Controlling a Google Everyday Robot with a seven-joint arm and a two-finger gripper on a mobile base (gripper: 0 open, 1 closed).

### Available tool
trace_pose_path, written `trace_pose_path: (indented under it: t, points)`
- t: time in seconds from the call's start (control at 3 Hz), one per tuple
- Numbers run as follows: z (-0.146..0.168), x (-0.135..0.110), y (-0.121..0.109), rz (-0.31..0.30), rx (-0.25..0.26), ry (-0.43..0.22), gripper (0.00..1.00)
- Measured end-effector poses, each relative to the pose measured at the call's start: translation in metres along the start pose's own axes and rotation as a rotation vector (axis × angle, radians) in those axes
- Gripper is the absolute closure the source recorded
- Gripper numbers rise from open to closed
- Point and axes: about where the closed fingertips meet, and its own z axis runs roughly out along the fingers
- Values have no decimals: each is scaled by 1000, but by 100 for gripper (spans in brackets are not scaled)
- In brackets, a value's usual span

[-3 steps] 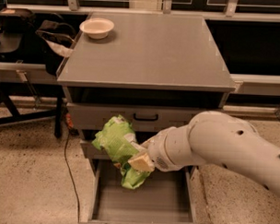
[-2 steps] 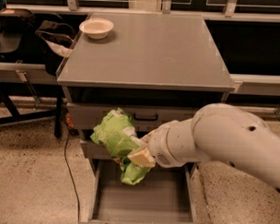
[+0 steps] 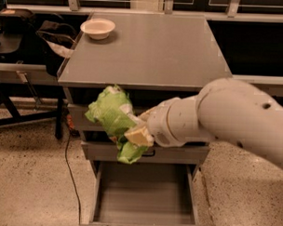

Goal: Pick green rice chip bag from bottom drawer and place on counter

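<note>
The green rice chip bag [image 3: 112, 118] is crumpled and bright green, held in the air in front of the upper drawers, just below the counter's front edge. My gripper [image 3: 130, 129] is shut on the green rice chip bag, with the white arm reaching in from the right. The bottom drawer [image 3: 145, 198] is pulled open below it, and its grey floor shows nothing in it. The counter [image 3: 153, 45] is the flat grey top above the bag.
A white bowl [image 3: 97, 27] sits at the counter's back left corner. Dark chairs and a bag [image 3: 28, 34] stand to the left of the cabinet. A black cable [image 3: 69, 168] runs down the floor at the cabinet's left. A window ledge runs behind.
The gripper has lifted the green bag upward, from in front of the middle drawer to near the counter's front edge. The arm has risen with it.
</note>
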Motion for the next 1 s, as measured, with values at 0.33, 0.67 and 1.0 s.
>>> trace_pose_path:
  t: [0.33,0.67,1.0]
  points:
    - [-6,-33,-16,-31,28,-35,100]
    - [-12,-63,-30,-60,56,-53,100]
    - [-16,-93,-49,-80,92,-59,100]
